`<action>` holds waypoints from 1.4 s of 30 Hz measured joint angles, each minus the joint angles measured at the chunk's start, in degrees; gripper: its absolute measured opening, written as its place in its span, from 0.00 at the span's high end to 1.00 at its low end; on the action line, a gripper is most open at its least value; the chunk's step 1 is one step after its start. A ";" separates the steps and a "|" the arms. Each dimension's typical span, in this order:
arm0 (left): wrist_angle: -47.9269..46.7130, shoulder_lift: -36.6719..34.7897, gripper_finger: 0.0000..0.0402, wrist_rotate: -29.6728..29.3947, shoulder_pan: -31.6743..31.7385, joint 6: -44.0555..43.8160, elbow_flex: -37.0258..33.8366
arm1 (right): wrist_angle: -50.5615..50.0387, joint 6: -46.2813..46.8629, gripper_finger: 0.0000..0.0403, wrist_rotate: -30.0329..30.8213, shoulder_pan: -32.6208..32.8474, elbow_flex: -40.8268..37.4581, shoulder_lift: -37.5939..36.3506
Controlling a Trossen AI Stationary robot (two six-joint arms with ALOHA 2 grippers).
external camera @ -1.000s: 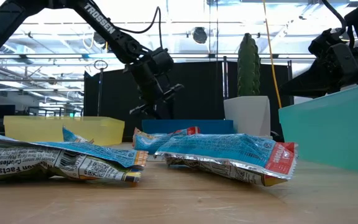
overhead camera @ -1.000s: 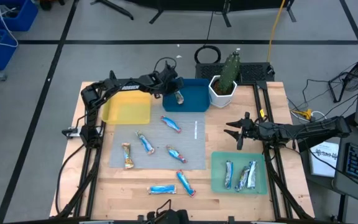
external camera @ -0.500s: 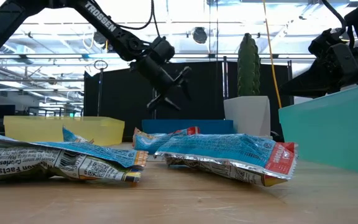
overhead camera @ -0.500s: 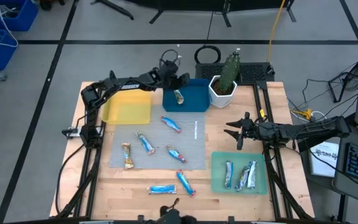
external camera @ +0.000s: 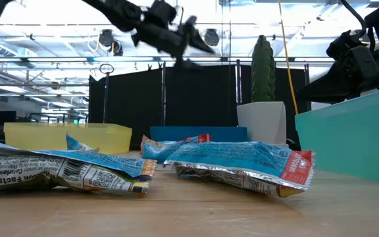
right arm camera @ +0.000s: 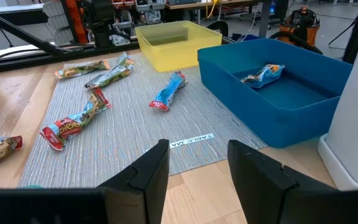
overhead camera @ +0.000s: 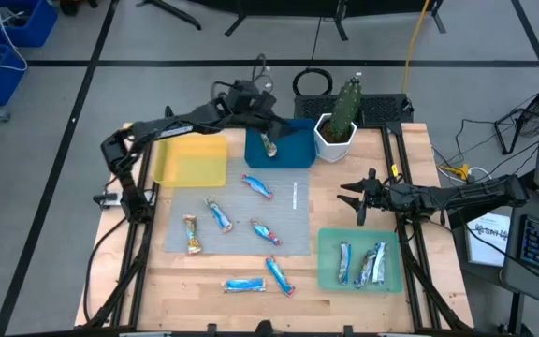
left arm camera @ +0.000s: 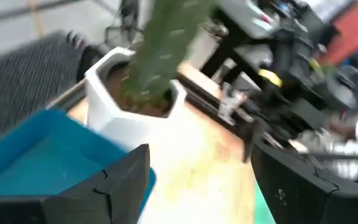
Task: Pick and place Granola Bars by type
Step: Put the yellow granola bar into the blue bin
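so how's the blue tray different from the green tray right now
The blue tray sits at the table's far edge beside the potted cactus; the green tray sits at the near right. The blue tray holds one granola bar, the green tray holds three or so. The left gripper hangs open over the blue tray; the right gripper waits just beyond the green tray. Both are shallow rectangular trays.

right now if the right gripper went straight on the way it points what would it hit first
Probably nothing at once: the right gripper, jaws open, points across the grey mat. Farther on, the blue bin lies just off that line; depth is unclear.
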 joint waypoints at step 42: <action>-61.78 -20.70 0.39 -16.67 -22.66 79.99 -16.75 | 0.01 -0.02 0.61 0.00 0.01 0.02 0.00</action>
